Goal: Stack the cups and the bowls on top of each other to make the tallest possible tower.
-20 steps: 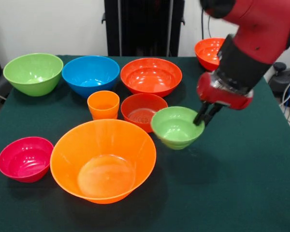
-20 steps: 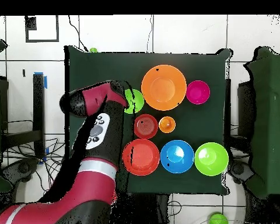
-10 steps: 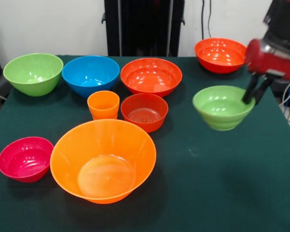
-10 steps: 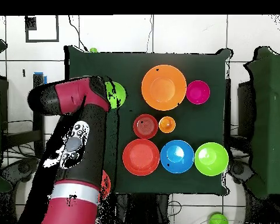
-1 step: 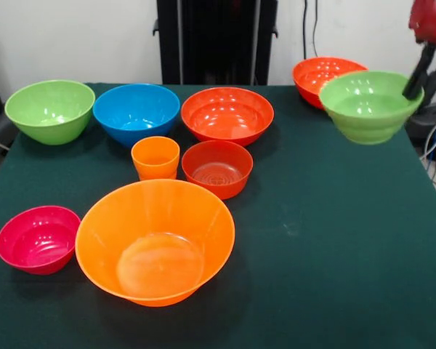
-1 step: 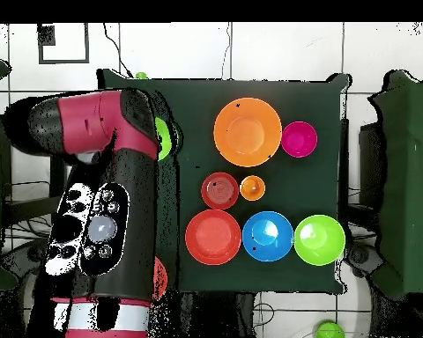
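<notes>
The gripper (image 5: 426, 73) hangs at two o'clock, fingers clamped on the small green bowl's (image 5: 365, 105) rim, lifted over the table's (image 5: 334, 247) edge; five o'clock lies bare.

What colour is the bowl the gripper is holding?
Green bowl, held by the gripper; clearest in the front view.

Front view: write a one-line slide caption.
Gripper lifts a small green bowl by its rim, clear of the table; the largest orange bowl sits empty.
</notes>
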`<move>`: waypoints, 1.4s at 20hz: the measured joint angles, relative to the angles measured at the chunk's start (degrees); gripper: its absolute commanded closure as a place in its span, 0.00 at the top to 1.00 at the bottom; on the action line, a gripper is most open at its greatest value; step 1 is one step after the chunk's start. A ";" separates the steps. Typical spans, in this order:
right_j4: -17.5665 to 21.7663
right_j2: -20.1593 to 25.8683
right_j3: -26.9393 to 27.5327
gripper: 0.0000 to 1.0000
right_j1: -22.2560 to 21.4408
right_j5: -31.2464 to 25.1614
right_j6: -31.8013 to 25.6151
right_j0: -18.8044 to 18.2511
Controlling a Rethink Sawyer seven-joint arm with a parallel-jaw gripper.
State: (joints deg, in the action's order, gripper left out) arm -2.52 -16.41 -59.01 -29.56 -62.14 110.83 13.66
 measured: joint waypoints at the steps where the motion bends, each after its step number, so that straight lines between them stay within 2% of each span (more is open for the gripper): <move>1: -0.01 0.03 0.91 0.00 -0.11 -1.13 0.00 -0.60; 2: 0.02 0.12 4.39 0.00 -0.28 -4.76 0.00 -2.91; 5: 0.08 0.14 8.30 0.00 -0.22 -8.17 0.00 -5.36; 6: 0.15 0.13 12.76 0.00 -0.02 -11.48 -0.01 -7.95; 9: 0.28 0.19 17.88 0.00 0.35 -14.60 -0.13 -10.65; 17: 0.55 0.82 29.39 0.00 2.64 -17.18 -3.79 -16.27; 23: 0.67 1.92 33.24 0.00 5.51 -17.19 -9.55 -18.28; 28: 0.71 3.00 33.94 0.00 8.32 -17.19 -13.45 -18.97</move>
State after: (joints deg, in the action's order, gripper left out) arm -1.82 -13.41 -25.08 -21.24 -79.33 97.37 -5.31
